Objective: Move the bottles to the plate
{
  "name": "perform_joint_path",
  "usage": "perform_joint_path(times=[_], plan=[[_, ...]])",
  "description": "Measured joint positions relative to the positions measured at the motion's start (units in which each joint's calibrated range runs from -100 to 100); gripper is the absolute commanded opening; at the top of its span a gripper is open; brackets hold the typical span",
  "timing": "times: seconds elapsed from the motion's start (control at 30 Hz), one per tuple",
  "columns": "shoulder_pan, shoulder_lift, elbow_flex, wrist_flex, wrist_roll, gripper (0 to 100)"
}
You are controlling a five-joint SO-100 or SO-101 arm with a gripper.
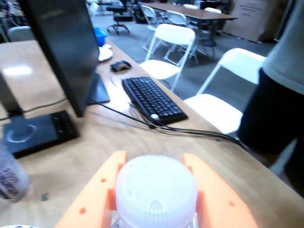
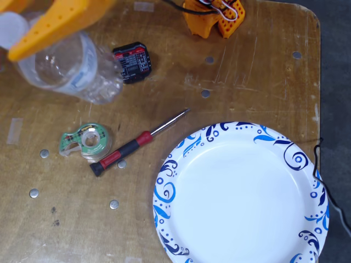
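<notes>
In the fixed view, from the left, the orange hand (image 2: 33,22) enters at the top corner, its fingers (image 2: 55,24) clasped round a clear bottle (image 2: 71,68) near its whitish cap (image 2: 12,28); the bottle hangs tilted over the worktop (image 2: 241,82), well apart from the plate (image 2: 241,197). Below it lies a green tape dispenser (image 2: 85,141), and just beside that a screwdriver (image 2: 137,143) with a red and black handle, its tip pointing up and right toward the plate's rim. A small black module (image 2: 132,62) sits just right of the bottle, and the arm's orange base (image 2: 214,19) stands at the top edge. The plate, white with blue swirls, fills the lower right and carries nothing; a black cable (image 2: 329,186) runs past its right edge. The worktop is scratched brown wood dotted with round metal studs. The wrist view shows the same grip from above: the ribbed cap (image 1: 156,190) sits between the two orange fingers (image 1: 95,190), which press on it from both sides. Only this view shows the room: at the left edge part of a second bottle (image 1: 10,176), then a monitor stand (image 1: 35,133), a dark monitor (image 1: 64,47), a keyboard (image 1: 153,99) with cables, a mouse (image 1: 120,65), white folding chairs (image 1: 173,47) and, at far right, a person (image 1: 280,85) standing beside the worktop.
</notes>
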Motion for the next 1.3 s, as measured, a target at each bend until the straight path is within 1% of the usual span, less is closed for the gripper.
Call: perform_joint_path(times=[0.13,0.2,0.43,0.53,0.63,0.7,0.8,0.97,1.03,1.13,1.3], plan=[[-6.56,-0.08,-0.27,0.68,-3.07,1],[-8.02,-0.76,-0.27,4.6,-3.86,1],[-8.84,-6.12,-0.36,10.47,-4.27,1],[-11.49,-8.98,-0.36,14.3,-4.38,1],[-13.04,-11.16,-0.63,15.57,-4.43,1],[-12.85,-11.91,-0.9,16.26,-4.43,1],[-15.5,-12.16,-0.9,17.79,-4.38,1],[-17.32,-12.16,-0.9,23.15,-4.43,1],[-18.87,-12.16,-0.9,25.79,-4.43,1],[-21.88,-12.67,-0.9,26.72,-4.43,1],[-27.99,-13.09,-0.81,26.72,-7.55,1]])
